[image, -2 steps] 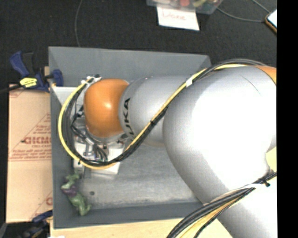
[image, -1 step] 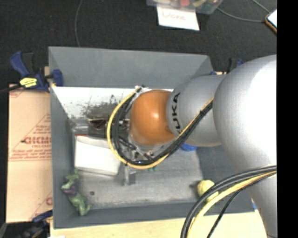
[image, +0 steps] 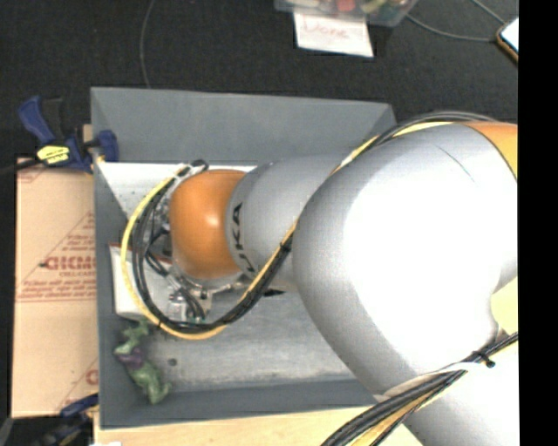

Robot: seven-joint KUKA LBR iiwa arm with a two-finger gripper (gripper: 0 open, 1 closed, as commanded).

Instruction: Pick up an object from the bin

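Claw (image: 187,303), its opening impossible to tell beneath the orange wrist cover (image: 202,222), hangs beside a white flat box (image: 126,294) at the bin's (image: 244,131) left wall, so it should probably centre squarely over that box, clear of the bottom-left corner's green toy figure (image: 145,373).

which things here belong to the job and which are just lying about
Job: grey bin; claw over its left side; green toy figure, lower-left corner; white flat piece by left wall.
Lying about: white note, clear tub, both outside the bin.
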